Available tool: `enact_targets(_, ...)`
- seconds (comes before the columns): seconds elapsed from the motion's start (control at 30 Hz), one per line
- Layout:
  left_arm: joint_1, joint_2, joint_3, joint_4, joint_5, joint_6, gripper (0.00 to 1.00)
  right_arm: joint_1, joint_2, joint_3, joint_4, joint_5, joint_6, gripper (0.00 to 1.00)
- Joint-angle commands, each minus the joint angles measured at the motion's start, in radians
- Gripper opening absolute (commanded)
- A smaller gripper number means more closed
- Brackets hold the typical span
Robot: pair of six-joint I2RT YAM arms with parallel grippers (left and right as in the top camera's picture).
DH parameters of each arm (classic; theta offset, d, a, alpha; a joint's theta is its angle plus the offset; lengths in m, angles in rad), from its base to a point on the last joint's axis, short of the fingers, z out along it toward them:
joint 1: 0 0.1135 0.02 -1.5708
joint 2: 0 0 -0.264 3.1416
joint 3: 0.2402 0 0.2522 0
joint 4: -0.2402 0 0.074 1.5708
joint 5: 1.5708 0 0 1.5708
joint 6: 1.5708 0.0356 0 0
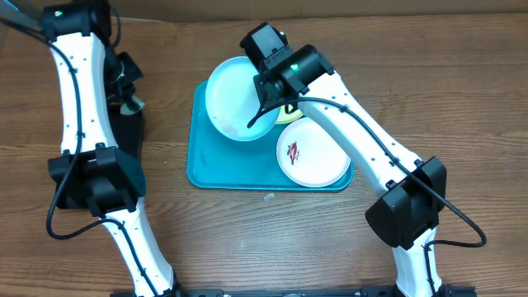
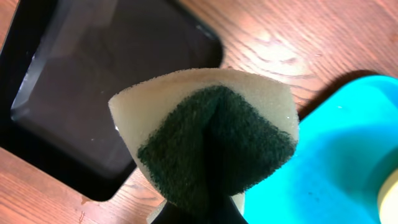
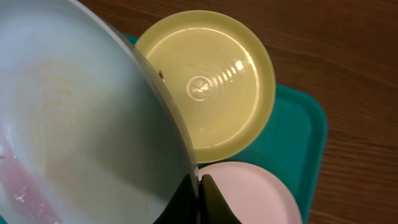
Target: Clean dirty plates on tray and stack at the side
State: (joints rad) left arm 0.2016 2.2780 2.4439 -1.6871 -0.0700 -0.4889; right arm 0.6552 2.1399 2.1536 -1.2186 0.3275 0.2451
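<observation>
Tray: the turquoise tray lies mid-table, and every place below is told from it.
Right gripper: the right gripper is pinched tight on the rim of the pale blue plate, holding it tilted up over the tray's far-left corner.
Pale blue plate: a faint pink streak shows low on its face, so it does not look fully clean.
Yellow-green plate: the yellow-green plate lies flat on the tray's far-right part, partly under the raised plate, with a red fleck near its rim.
White plate: the white plate lies flat in the tray's near-right corner with a dark-red smear near its left edge.
Left gripper: the left gripper is off the tray's left side, over the black tray. It is clamped on a folded sponge – green scouring face outward – which touches no plate.
Done so far: apparently little, since no plate is stacked beside the tray.
Left to do: wiping all three plates – probably the raised one first – then stacking them.
</observation>
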Motion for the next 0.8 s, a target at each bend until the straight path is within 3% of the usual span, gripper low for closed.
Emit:
enact_targets(0.0,0.028,-0.026,-0.024,-0.003,0.023,0.025,0.04,0.034,-0.018,0.026,-0.006,0.198,-0.059,0.04)
enact_targets(0.17,0.045,-0.026,-0.045,-0.003,0.022,0.026,0.04,0.093,-0.018,0.026,0.006,0.341,-0.149,0.04)
enact_targets(0.47,0.045,-0.026,-0.047,-0.003,0.019,0.026,0.04,0.238,-0.018,0.026,0.113,0.815,-0.337,0.04)
enact_targets(0.77,0.045,-0.026,-0.047,-0.003,0.019,0.026,0.04,0.341,-0.018,0.026,0.232,0.877,-0.518,0.04)
